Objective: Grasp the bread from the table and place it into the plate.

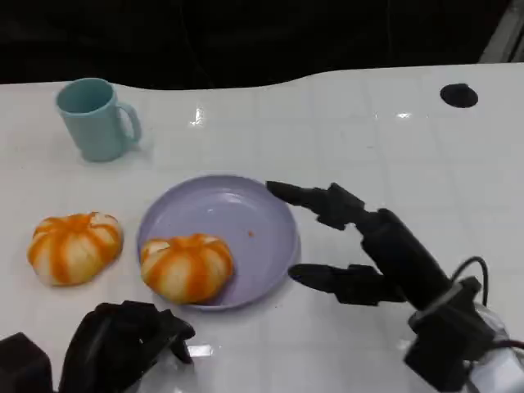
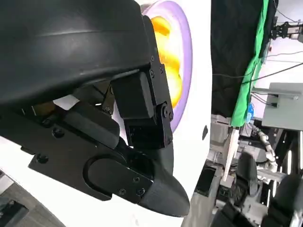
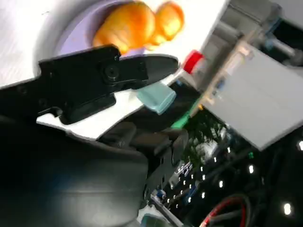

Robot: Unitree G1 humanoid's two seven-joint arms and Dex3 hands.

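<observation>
One orange-striped bread (image 1: 187, 266) lies inside the lavender plate (image 1: 237, 213), near its front left rim. A second bread (image 1: 74, 246) sits on the white table to the plate's left. My right hand (image 1: 368, 246) hovers at the plate's right rim, fingers spread wide and holding nothing. At the lower left my left hand (image 1: 123, 340) rests low, in front of both breads, with nothing in it. The left wrist view shows my left hand (image 2: 94, 94) before the plate (image 2: 187, 42) and bread (image 2: 173, 80). The right wrist view has my right hand (image 3: 85, 80), the plate (image 3: 75, 33) and both breads (image 3: 125, 26).
A teal mug (image 1: 98, 119) stands at the back left of the table. A black round spot (image 1: 458, 95) marks the table's far right. The table's far edge runs along a dark background.
</observation>
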